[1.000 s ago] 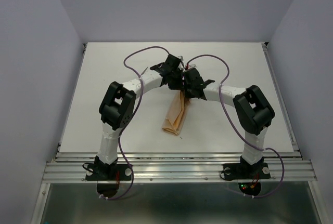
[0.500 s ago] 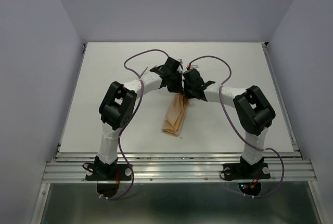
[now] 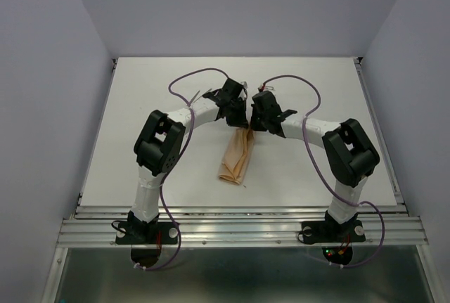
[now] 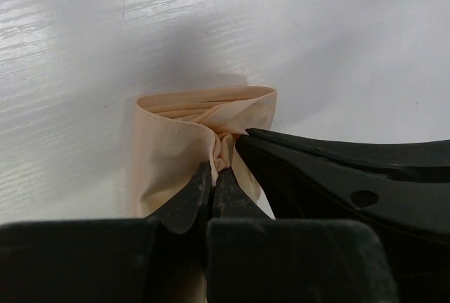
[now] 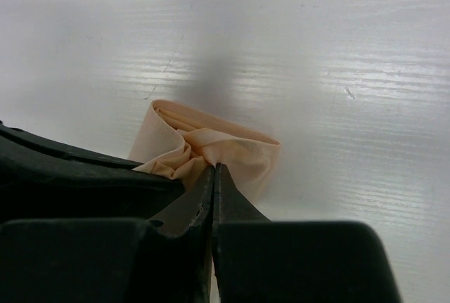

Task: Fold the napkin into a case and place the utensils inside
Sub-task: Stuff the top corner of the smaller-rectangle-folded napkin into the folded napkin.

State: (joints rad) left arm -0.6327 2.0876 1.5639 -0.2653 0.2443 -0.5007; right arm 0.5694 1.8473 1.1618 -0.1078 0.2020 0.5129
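1. Napkin lies folded into a narrow strip mid-surface, far end bunched.
2. Left end effector and right end effector sit side by side at that far end, both clamped tight on cloth.
3. Probably light, limp, layers slide apart easily; best pinched through all plies near the edge.

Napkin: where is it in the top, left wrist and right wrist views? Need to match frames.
Top external: napkin is a slanted folded strip mid-table, between the arms.
Left wrist: centre-left, its end pinched by the left end effector.
Right wrist: centre, its end pinched by the right end effector.
Shared landmark: the napkin's bunched far end, gripped from both sides.
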